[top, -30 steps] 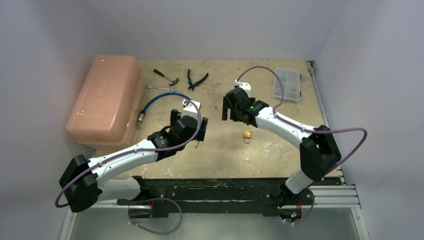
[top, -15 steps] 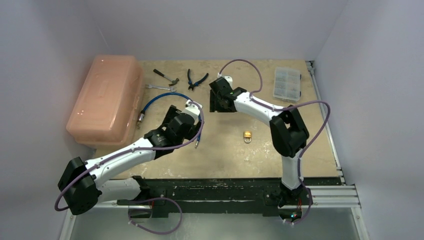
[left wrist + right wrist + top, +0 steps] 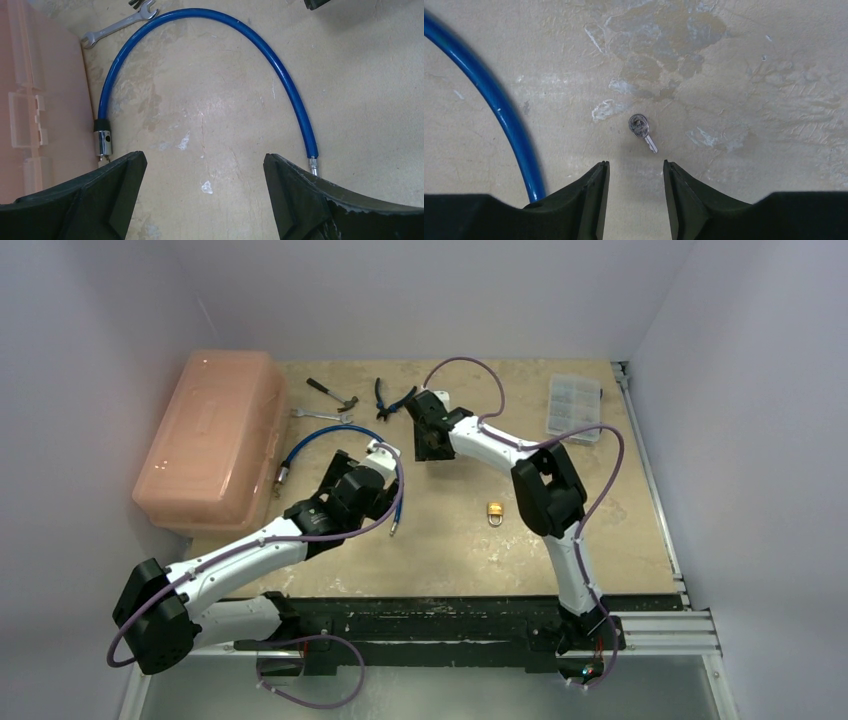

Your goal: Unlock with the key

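Note:
The key [image 3: 642, 130], tiny and silvery, lies flat on the table just ahead of my right gripper [image 3: 635, 167], which is open and empty above it. In the top view the right gripper [image 3: 433, 447] hangs near the pliers and hides the key. The small brass padlock [image 3: 495, 512] lies alone mid-table, apart from both grippers. My left gripper [image 3: 204, 165] is wide open and empty over bare table inside the arc of the blue cable lock [image 3: 280, 70]; in the top view the left gripper [image 3: 346, 472] sits over that cable [image 3: 330, 432].
A pink toolbox [image 3: 205, 440] stands at the left. A hammer [image 3: 330, 392], an open-end wrench [image 3: 320, 416] and pliers [image 3: 393, 397] lie at the back. A clear parts box [image 3: 575, 408] sits back right. The blue cable [image 3: 499, 107] passes left of the right fingers.
My right arm has swung left and farther back, from near the padlock to beside the pliers. My left gripper has shifted slightly left over the cable.

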You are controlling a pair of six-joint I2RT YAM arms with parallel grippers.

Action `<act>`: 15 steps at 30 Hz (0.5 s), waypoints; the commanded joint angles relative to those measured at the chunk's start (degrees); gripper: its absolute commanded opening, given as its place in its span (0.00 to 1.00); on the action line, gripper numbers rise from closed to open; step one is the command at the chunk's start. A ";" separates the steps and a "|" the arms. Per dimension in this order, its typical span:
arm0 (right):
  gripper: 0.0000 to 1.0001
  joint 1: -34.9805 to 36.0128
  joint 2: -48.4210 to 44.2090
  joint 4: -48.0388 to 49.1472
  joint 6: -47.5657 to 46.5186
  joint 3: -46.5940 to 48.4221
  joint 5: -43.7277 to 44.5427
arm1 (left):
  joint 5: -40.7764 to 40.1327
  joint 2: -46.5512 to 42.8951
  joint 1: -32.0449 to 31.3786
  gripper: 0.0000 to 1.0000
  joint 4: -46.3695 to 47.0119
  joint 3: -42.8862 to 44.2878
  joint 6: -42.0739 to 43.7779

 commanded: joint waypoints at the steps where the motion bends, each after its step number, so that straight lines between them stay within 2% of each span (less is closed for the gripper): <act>1: 0.50 -0.83 1.25 -1.75 -1.36 4.08 2.42 | 0.03 -0.34 0.37 0.96 0.54 -0.10 0.92; 4: 0.48 -1.48 2.40 -1.53 -1.45 5.04 2.44 | 0.19 -0.16 0.47 0.96 0.48 -0.03 0.91; 11: 0.32 -2.69 6.63 -2.36 -2.51 9.60 0.92 | 0.08 -0.68 0.89 0.95 0.76 -0.05 1.29; 15: 0.28 -2.88 7.30 -1.97 -2.52 9.79 -0.07 | 0.23 -0.74 1.27 0.95 0.89 -0.10 1.36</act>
